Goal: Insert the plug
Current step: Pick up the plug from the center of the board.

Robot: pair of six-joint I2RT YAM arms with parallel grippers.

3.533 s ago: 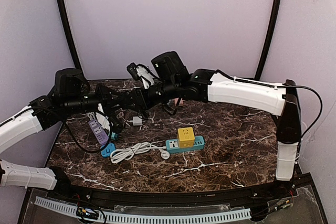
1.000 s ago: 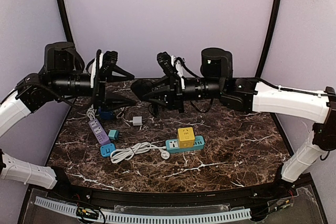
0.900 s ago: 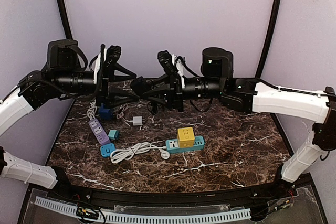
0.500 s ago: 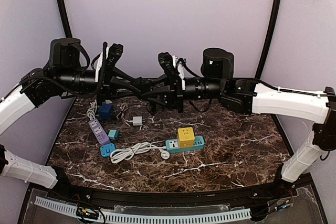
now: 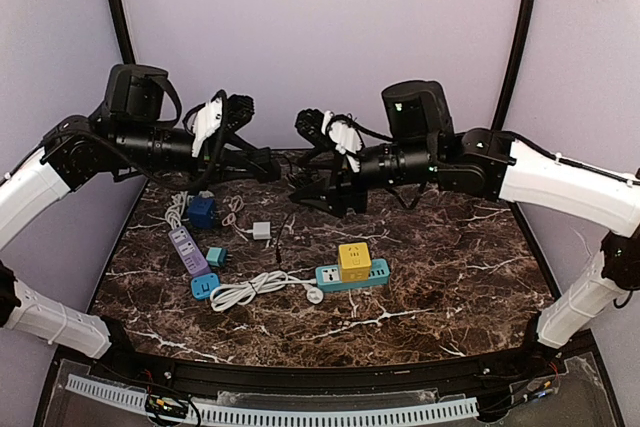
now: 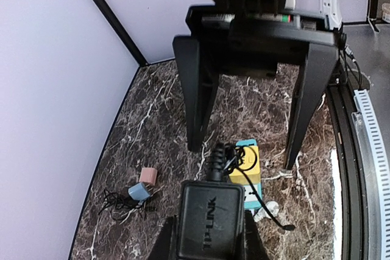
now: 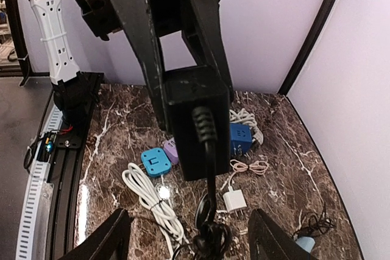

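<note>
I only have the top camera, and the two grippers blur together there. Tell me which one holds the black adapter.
Observer: The left wrist view shows the black adapter clamped in the left gripper.
Operator: Confirm the right one is off it.
Observer: The right gripper stands open, both fingers apart from the adapter.
Operator: Give me the cord.
Observer: In the right wrist view, the cord leaves the adapter's end that faces the right gripper and hangs down into a tangled bunch.
</note>
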